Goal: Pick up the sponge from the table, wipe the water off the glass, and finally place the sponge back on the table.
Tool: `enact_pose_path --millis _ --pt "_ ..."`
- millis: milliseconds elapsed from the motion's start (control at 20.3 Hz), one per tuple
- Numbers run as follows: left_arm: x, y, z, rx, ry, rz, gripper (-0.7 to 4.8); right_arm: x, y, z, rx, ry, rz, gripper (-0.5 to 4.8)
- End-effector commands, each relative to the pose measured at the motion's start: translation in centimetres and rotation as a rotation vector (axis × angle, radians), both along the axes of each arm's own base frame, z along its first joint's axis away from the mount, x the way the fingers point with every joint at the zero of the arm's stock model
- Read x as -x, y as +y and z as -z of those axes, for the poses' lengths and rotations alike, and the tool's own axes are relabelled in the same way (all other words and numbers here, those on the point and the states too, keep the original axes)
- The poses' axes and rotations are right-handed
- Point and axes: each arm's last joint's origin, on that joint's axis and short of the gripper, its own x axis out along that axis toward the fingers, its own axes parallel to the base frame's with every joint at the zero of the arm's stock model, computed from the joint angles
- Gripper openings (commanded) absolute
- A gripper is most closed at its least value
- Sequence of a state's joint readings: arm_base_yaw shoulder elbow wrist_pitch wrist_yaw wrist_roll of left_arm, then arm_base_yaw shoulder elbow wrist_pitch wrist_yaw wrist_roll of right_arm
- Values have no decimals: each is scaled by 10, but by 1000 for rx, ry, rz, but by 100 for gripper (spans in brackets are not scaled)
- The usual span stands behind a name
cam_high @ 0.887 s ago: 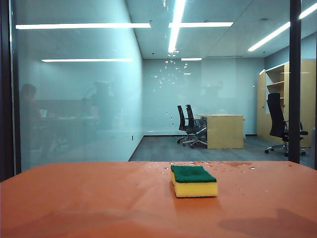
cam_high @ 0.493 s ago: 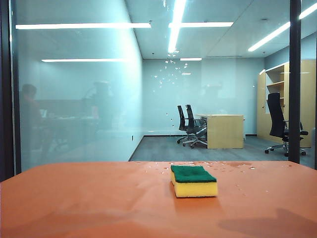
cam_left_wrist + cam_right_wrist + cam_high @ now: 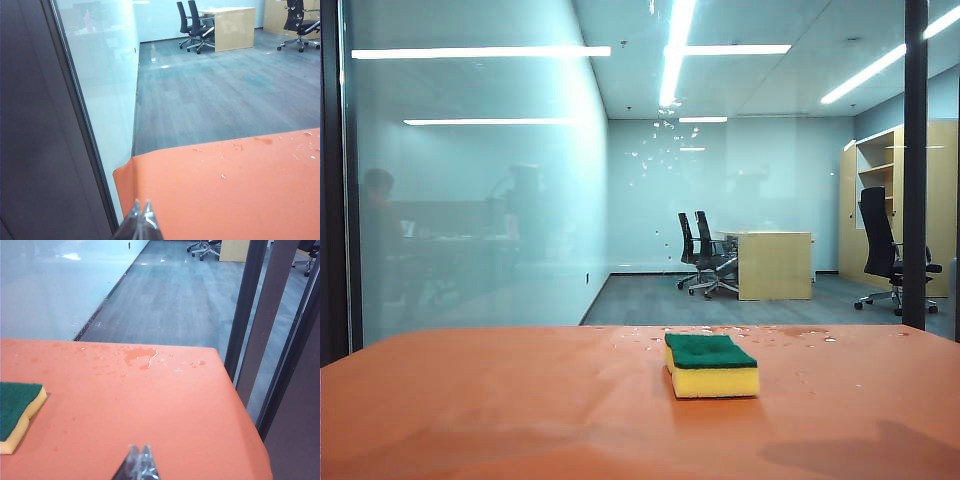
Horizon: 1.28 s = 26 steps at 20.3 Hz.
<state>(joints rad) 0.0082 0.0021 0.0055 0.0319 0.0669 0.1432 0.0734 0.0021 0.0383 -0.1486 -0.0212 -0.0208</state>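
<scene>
Exterior view: the sponge lies flat on the table, green face up, long axis left-right, below the glass. Left wrist view: left gripper closed, empty. Right wrist view: right gripper closed, empty, sponge apart.

Exterior view level toward glass — wrist views angled down, sharing table.
</scene>
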Motion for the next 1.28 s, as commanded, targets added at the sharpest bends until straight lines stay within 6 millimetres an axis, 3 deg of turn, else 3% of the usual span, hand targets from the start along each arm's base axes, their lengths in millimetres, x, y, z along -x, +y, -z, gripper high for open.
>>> enact_pose_path --millis 49,739,1034,1281 --pt "0 0 -2 -6 -11 0 -5 0 0 -2 3 -13 -1 -9" --pt "0 -1 3 125 50 19 -5 0 0 -2 -19 -13 -8 -9" --pt "1 -6 4 122 65 210 -5 1 0 -4 -122 -1 14 -9" --pt "2 -9 7 162 112 321 -5 4 -1 -17 -155 2 40 -9"
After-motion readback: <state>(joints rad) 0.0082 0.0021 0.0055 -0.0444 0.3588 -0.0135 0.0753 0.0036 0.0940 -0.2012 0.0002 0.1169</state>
